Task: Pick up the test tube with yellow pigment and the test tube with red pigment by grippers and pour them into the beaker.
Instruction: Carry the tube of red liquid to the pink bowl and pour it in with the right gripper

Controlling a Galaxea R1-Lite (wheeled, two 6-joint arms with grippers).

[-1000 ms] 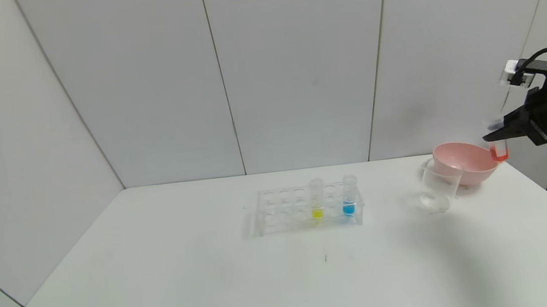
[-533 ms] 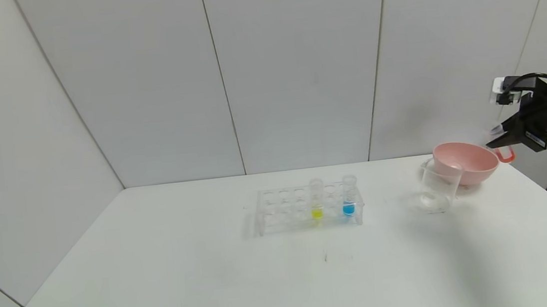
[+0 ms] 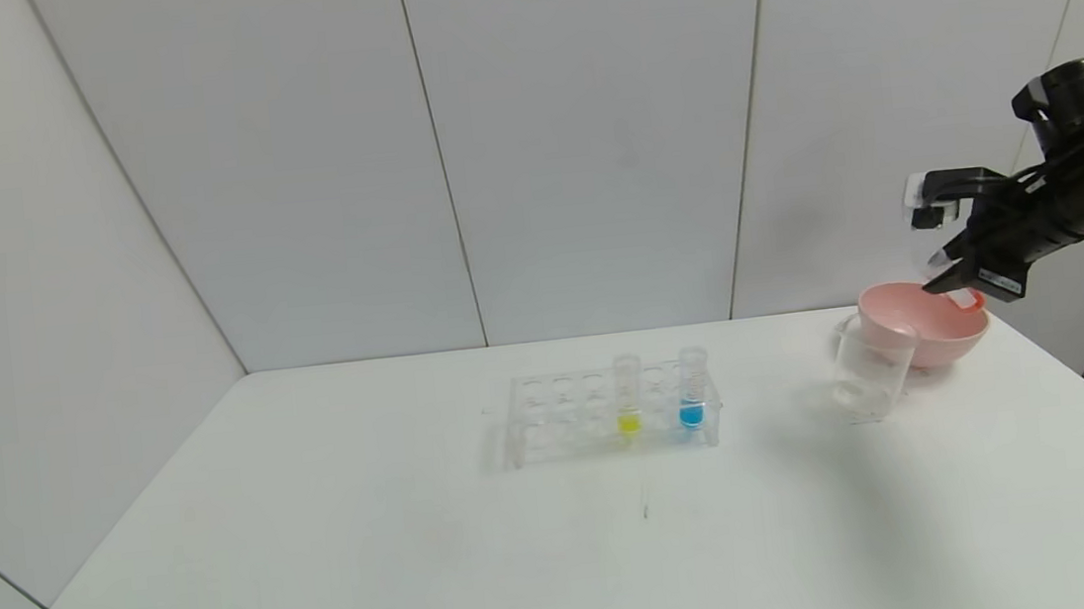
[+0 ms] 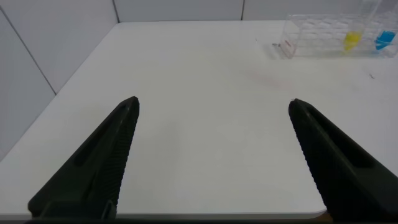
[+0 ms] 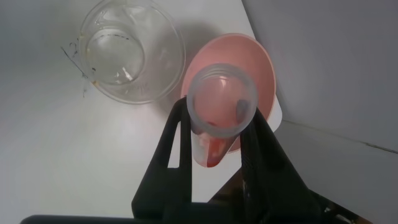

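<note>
My right gripper (image 3: 947, 277) is shut on the test tube with red pigment (image 3: 965, 297), held tilted above the pink bowl at the table's right. In the right wrist view the tube's open mouth (image 5: 222, 98) sits between my fingers (image 5: 177, 140), red liquid low inside. The clear beaker (image 3: 869, 370) stands just left of the bowl; it also shows in the right wrist view (image 5: 129, 50). The test tube with yellow pigment (image 3: 627, 396) stands in the clear rack (image 3: 562, 412). My left gripper (image 4: 214, 106) is open and empty over bare table, far from the rack.
A pink bowl (image 3: 912, 326) sits behind the beaker near the table's right edge; it also shows in the right wrist view (image 5: 261, 62). A blue-liquid tube (image 3: 692, 389) stands in the rack beside the yellow one. The white table (image 3: 427, 554) ends close to the bowl.
My right gripper has moved left toward the bowl and beaker, and the red tube has tipped a little further. The left arm has not moved.
</note>
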